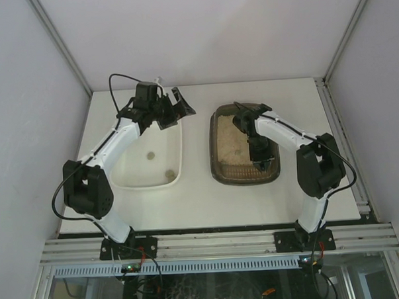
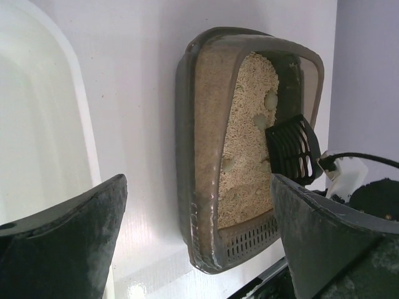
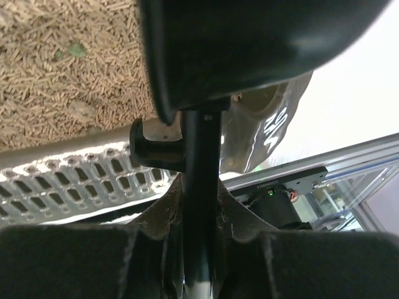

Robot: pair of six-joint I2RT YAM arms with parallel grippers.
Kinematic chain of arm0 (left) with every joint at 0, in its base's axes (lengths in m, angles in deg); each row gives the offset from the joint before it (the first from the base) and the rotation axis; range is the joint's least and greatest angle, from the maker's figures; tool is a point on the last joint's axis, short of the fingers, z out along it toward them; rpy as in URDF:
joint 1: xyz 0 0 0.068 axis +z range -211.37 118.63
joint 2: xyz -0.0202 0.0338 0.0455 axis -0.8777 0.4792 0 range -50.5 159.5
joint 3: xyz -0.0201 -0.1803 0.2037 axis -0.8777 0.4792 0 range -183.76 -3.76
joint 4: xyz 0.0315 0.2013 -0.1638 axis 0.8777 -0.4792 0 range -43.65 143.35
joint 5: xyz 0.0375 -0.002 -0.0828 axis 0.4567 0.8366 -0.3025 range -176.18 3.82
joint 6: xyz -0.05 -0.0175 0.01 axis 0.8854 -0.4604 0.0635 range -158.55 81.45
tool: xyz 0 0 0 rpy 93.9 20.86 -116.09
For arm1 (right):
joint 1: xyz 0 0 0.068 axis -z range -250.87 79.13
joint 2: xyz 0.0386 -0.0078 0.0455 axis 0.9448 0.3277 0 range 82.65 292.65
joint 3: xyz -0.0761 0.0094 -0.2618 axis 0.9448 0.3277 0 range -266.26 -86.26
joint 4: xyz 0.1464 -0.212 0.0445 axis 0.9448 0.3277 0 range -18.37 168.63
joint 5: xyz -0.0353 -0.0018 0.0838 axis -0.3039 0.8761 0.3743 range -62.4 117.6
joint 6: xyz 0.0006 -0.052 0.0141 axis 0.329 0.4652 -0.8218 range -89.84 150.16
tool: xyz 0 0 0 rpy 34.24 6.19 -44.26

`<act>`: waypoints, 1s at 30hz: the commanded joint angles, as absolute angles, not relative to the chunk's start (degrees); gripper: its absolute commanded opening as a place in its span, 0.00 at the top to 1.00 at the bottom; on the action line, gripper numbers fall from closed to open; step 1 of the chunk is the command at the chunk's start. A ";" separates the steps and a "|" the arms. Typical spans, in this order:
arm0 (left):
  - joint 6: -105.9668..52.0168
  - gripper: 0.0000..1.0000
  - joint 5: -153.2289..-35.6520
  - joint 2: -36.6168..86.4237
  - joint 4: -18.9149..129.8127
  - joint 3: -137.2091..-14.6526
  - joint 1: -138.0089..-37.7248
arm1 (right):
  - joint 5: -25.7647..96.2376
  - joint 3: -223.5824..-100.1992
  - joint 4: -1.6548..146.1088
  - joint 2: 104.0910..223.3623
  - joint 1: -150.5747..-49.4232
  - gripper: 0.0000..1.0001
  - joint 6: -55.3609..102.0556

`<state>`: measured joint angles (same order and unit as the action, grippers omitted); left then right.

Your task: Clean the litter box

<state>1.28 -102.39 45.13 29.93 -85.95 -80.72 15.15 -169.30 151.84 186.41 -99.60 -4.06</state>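
The litter box (image 1: 216, 146) is a dark brown tray of pale beige sand (image 1: 231, 145) at the table's right centre. In the left wrist view the litter box (image 2: 202, 156) holds a few pale lumps (image 2: 270, 99) in the sand. My right gripper (image 1: 258, 153) is down inside the box, near its front right part, shut on the handle of the black slotted scoop (image 3: 199, 162). The scoop's head (image 2: 292, 149) is held above the sand. My left gripper (image 1: 176, 109) is open and empty above the far right corner of the white tray (image 1: 136, 179).
The white tray holds two small lumps (image 1: 151, 155), (image 1: 169, 172). A strip of bare table (image 1: 196, 156) separates the two trays. Grey walls close in the back and sides. A metal rail (image 1: 217, 243) runs along the near edge.
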 commanded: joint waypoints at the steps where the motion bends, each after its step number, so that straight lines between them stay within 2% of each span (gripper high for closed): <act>1: 0.22 0.00 -101.32 41.97 30.59 -84.10 -80.46 | 16.81 -172.86 151.74 187.68 -96.41 1.00 -1.28; 9: -1.75 0.00 -101.00 39.91 31.37 -82.40 -79.56 | 17.51 -177.68 150.37 192.49 -95.07 1.00 -0.62; 20: -1.54 0.00 -101.65 41.26 31.12 -82.61 -79.54 | 26.38 -178.84 147.33 196.36 -95.50 1.00 1.03; 30: -1.30 0.00 -102.20 42.55 30.77 -83.11 -79.54 | 45.13 -172.20 139.21 194.49 -91.10 1.00 1.82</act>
<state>-0.58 -101.45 42.86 29.69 -83.09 -79.72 31.67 -175.75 144.67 194.96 -92.83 -0.47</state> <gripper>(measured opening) 0.998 0.137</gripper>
